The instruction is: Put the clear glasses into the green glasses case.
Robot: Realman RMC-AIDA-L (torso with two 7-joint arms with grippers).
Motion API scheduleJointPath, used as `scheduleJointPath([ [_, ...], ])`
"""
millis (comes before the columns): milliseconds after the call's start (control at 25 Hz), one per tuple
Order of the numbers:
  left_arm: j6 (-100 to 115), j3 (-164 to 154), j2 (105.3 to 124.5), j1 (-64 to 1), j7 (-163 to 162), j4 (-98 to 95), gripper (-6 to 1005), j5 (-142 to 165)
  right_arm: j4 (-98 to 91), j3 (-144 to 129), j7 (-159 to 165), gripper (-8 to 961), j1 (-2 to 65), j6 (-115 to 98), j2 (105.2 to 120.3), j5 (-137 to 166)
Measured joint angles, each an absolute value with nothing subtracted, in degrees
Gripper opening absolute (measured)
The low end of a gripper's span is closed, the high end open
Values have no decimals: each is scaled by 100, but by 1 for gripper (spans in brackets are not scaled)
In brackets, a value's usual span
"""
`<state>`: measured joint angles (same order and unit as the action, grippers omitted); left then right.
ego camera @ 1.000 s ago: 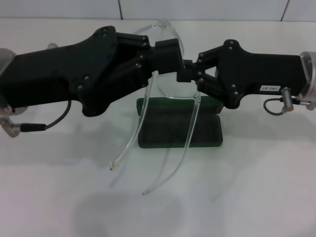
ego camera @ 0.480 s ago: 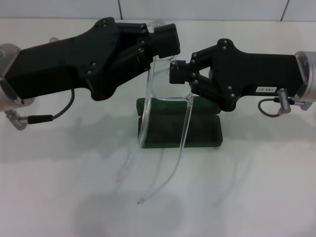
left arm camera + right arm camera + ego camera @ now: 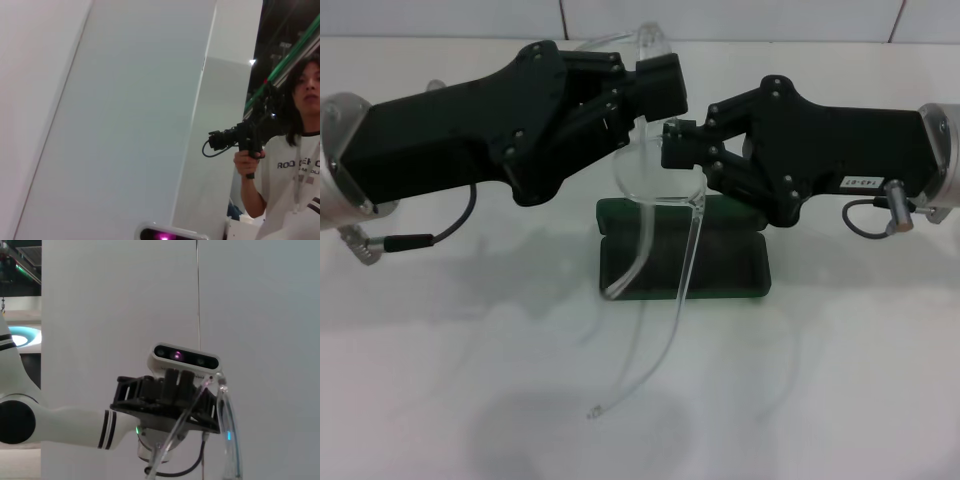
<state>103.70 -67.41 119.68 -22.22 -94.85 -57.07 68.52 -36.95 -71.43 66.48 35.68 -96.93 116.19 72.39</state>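
Head view: the left gripper (image 3: 655, 85) pushes against a temple arm of the clear glasses (image 3: 650, 190), held in the air above the green glasses case (image 3: 682, 262), which lies open on the white tabletop (image 3: 840, 380). The right gripper (image 3: 672, 145) grips the frame from the other side. The temple arms hang down toward the camera, thin and hard to trace.

Right wrist view: the left gripper (image 3: 197, 397) and the glasses (image 3: 225, 435) show against a wall.

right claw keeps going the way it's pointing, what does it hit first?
Probably the left claw: the right claw already holds the clear glasses, with the left claw just beyond. Depth is unclear from the head view.
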Motion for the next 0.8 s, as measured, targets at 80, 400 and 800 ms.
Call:
scheduleJointPath([
  [80, 10370, -6739, 11969, -2234, -9400, -5635, 41, 6826, -3690, -7146, 6647, 50, 3563, -9711, 11619, 7232],
  [400, 10298, -6742, 11986, -2218, -8895, -5448, 41, 6566, -3541, -7215, 6579, 50, 3559, -9847, 11619, 6980],
  [800, 10290, -6741, 11998, -2244, -8600, -5223, 40, 6512, -3510, -7215, 6572, 51, 3544, -9875, 11619, 6912],
])
